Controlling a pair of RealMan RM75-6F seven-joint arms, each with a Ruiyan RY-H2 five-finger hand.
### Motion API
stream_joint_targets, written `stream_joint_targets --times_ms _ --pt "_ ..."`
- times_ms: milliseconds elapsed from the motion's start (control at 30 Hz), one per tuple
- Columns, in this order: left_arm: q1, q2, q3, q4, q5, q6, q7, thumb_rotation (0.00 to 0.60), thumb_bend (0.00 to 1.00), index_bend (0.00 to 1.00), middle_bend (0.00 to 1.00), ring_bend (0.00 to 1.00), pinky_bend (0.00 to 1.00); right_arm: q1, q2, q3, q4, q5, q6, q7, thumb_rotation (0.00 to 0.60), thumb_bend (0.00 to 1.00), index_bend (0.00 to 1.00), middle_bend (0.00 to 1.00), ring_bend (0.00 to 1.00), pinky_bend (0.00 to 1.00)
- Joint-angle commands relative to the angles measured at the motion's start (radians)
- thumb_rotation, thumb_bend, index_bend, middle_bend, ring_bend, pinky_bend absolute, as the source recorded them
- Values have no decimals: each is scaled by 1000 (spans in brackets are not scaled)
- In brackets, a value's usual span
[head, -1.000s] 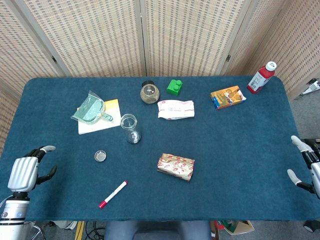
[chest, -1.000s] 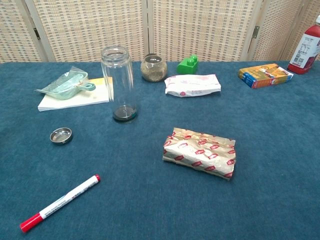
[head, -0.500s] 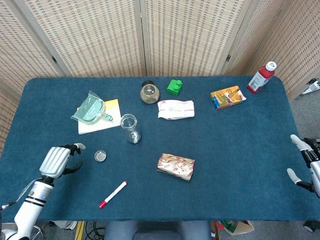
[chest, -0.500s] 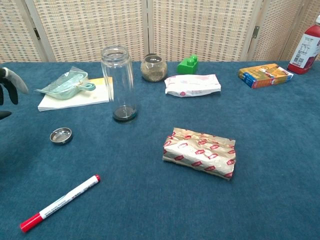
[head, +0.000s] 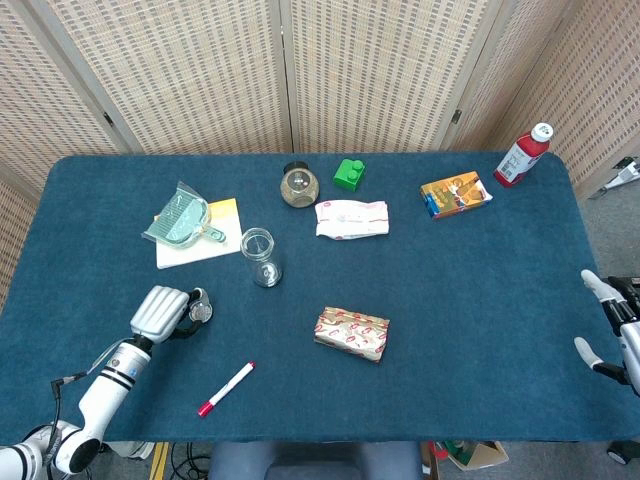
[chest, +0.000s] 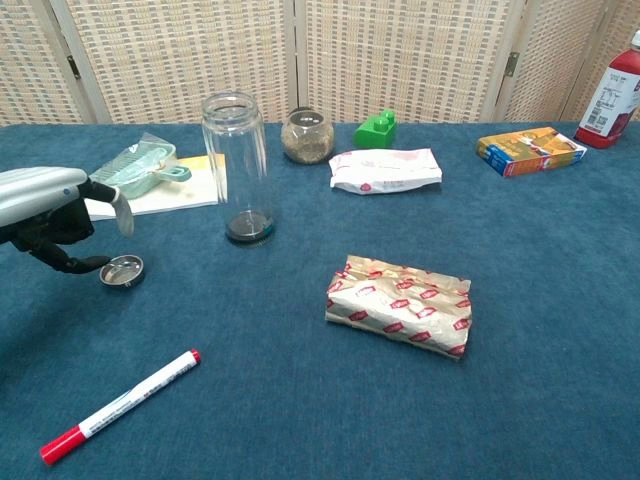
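My left hand (head: 165, 312) hovers at the front left of the blue table, just left of a small round metal lid (head: 204, 312). In the chest view the left hand (chest: 52, 212) hangs over the lid (chest: 122, 270) with fingers apart and thumb low beside it, holding nothing. An empty glass jar (head: 260, 256) stands upright a little behind the lid. A red-capped marker (head: 226, 388) lies in front of the hand. My right hand (head: 610, 332) sits at the table's far right edge with fingers spread, nothing in it.
A foil snack packet (head: 352, 333) lies mid-table. Behind are a white packet (head: 351, 217), green block (head: 349, 173), round jar (head: 299, 186), orange box (head: 456, 194) and red bottle (head: 522, 155). A bagged green scoop (head: 180, 220) rests on a notepad (head: 200, 247).
My left hand has moved from the table's front-left edge rightward and inward to the metal lid, entering the chest view. The right hand has stayed put.
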Motion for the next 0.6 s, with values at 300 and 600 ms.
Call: stream_joint_targets --times_ms 300,600 --pt "-49 -71 -2 84 -55 -57 37 600 340 470 973 917 1000 -9 -3 -3 19 9 3 17 600 305 20 194 79 235" --pt "-64 -103 -6 135 -99 -73 58 600 340 544 994 933 1000 -14 -10 -4 37 12 6 33 600 305 20 194 79 235"
